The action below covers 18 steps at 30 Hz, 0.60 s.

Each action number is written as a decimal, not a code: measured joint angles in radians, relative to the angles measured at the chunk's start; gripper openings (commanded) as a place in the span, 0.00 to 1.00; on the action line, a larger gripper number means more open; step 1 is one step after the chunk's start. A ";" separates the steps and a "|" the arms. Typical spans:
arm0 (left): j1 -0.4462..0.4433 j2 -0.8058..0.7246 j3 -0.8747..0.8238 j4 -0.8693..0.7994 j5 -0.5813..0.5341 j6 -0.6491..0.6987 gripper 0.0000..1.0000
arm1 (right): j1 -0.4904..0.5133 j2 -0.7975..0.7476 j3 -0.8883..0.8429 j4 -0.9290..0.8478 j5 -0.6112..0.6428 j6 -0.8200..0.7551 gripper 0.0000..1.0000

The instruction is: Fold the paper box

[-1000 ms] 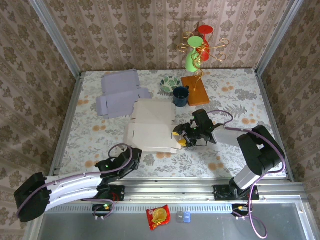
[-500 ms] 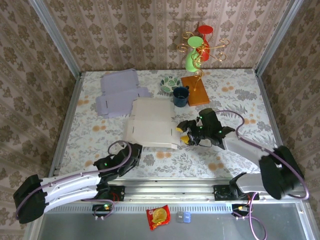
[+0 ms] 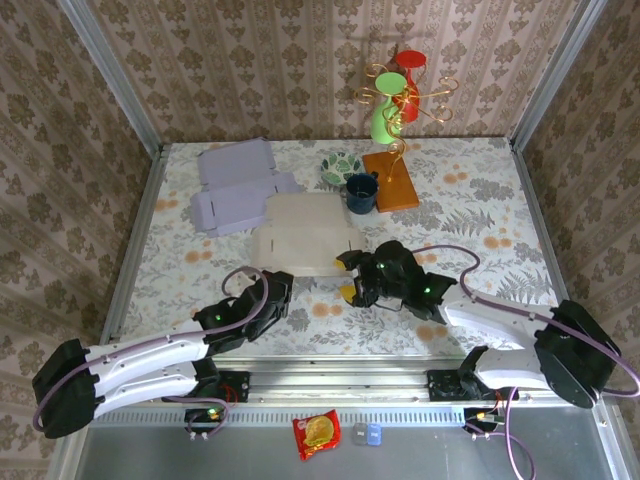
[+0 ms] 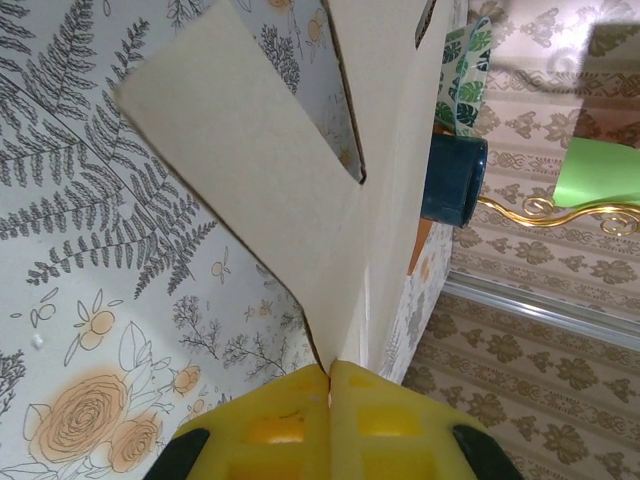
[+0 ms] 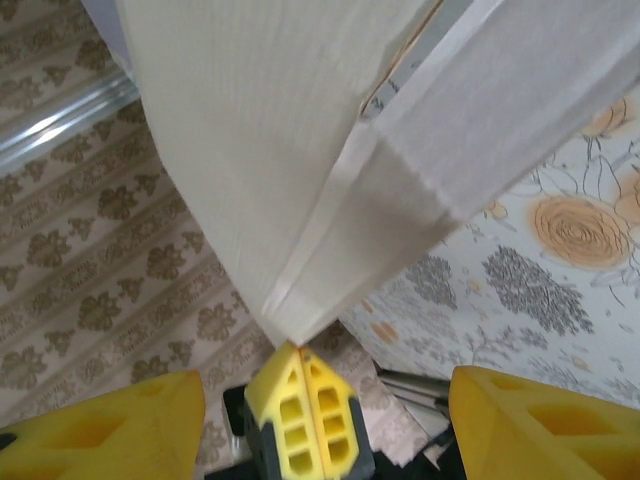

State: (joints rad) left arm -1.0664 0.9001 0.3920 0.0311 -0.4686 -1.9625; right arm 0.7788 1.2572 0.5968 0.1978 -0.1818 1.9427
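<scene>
**Paper box [image 3: 305, 232], flat blank, pinched at its near edge**

Table [image 3: 480, 200]: floral top, carrying the blank near its centre.
Paper box: cream card, its near side tilted up off the table. It is probably light, thin, springy at the creases and easily dented, so it is best taken by its edges and flaps.
Left gripper [image 3: 278, 292]: sitting at the box's 7 o'clock corner, fingers [image 4: 290, 430] pressing together on the card edge.
Right gripper [image 3: 352, 282]: hovering at 5 o'clock, fingers [image 5: 110, 430] standing wide apart, with a folded edge lying between them and touching neither.

Floral table [image 3: 480, 195], lilac flat box [image 3: 235, 185] left, cream paper box [image 3: 305, 235] centre, blue mug [image 3: 361, 192], leaf-print bowl [image 3: 340, 167], orange board [image 3: 392, 182]
</scene>
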 measured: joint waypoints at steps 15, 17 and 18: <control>0.000 0.029 0.027 0.041 0.001 0.019 0.00 | 0.031 0.116 0.059 0.111 0.096 0.019 0.47; 0.000 0.030 0.027 0.045 0.001 0.019 0.00 | 0.031 0.117 0.060 0.113 0.105 0.015 0.42; 0.000 0.030 0.028 0.045 0.001 0.019 0.00 | 0.031 0.118 0.061 0.113 0.108 0.015 0.40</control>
State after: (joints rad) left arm -1.0664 0.9298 0.4198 0.0765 -0.4675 -1.9430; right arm 0.8093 1.3750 0.6579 0.3107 -0.0734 1.9579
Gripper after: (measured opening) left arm 0.062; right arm 0.433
